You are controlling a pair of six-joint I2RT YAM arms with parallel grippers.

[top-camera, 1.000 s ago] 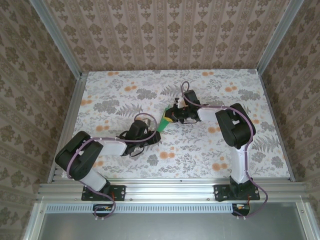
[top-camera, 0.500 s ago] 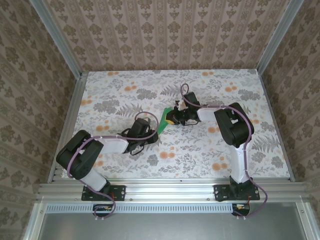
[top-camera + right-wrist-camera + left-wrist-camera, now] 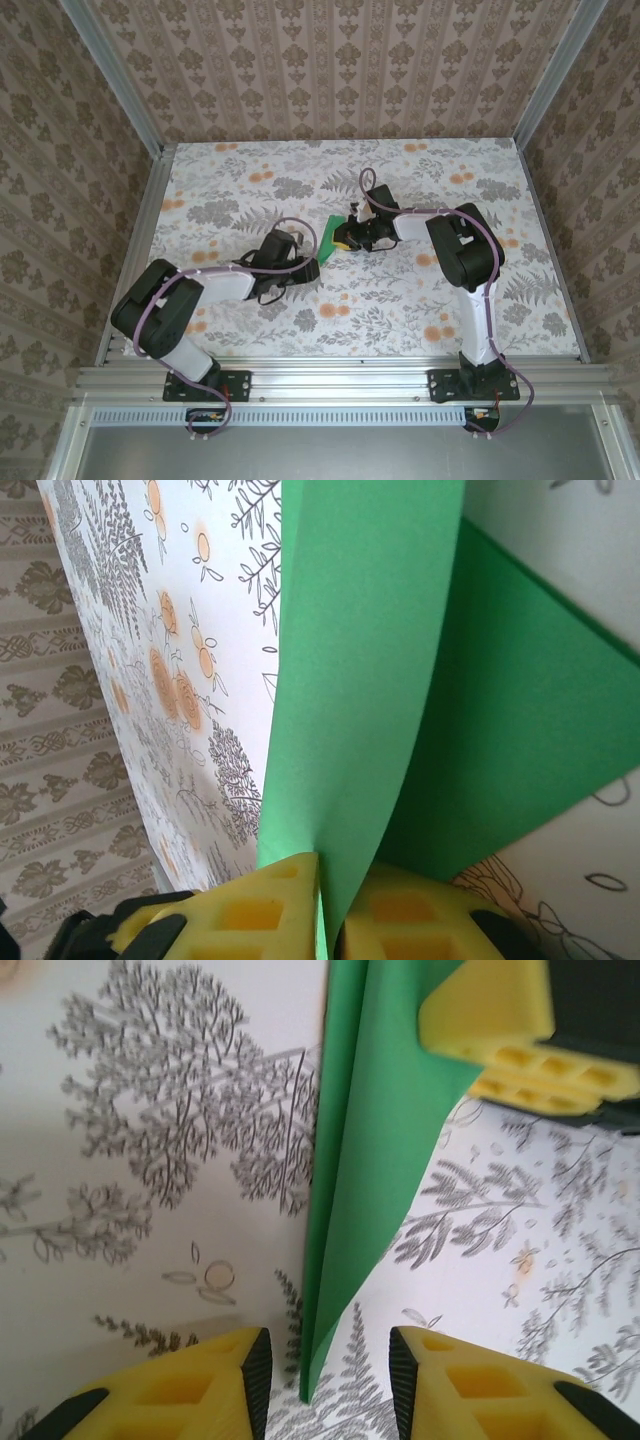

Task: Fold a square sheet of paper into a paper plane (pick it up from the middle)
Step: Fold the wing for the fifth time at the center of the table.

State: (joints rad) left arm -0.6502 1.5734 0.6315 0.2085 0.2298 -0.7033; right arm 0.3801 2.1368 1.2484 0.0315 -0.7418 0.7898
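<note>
folding looks to be in a late stage, i judge. in the top view, left of centre, the left gripper (image 3: 303,267) is low over the table (image 3: 220,180). its wrist view shows the jaws apart, and the narrow end of the paper plane (image 3: 365,1160) lies between the pads (image 3: 210,1380), apparently untouched. just right of it, the right gripper (image 3: 347,238) is clamped on the paper's other end, where 2 green flaps show. next, the left jaws should close on that narrow end without tearing the crease.

Bright-green paper plane (image 3: 360,1160) on grey-and-orange floral table (image 3: 400,290).
</note>
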